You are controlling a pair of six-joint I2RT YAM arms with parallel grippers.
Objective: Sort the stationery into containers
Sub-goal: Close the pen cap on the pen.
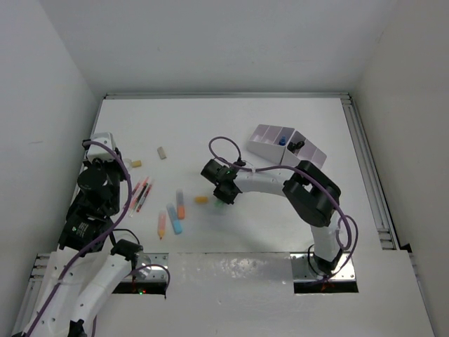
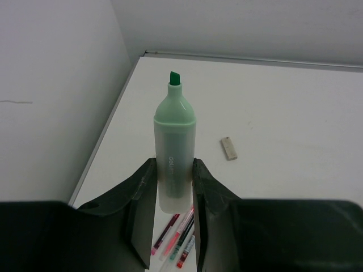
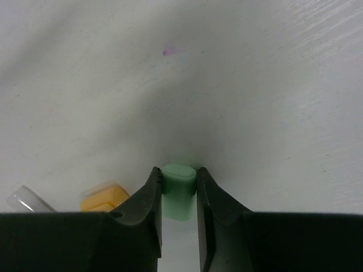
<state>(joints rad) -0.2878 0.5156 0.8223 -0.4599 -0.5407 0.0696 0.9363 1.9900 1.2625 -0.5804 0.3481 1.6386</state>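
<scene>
My left fingers [image 2: 142, 187] gripped the uncapped green highlighter [image 2: 174, 130] clear of the table [image 2: 283, 113]. My right fingers [image 3: 144, 204] pinched a small green piece [image 3: 179, 192] (cap or eraser, unclear) resting on it. Risks: the exposed tip could mark the white organizer [image 1: 284, 144], and the shallow pinch could slip.

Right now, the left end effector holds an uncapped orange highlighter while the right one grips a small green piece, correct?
No. The highlighter in the left end effector is green, not orange, per the left wrist view. The right end effector does grip a small green piece.
</scene>
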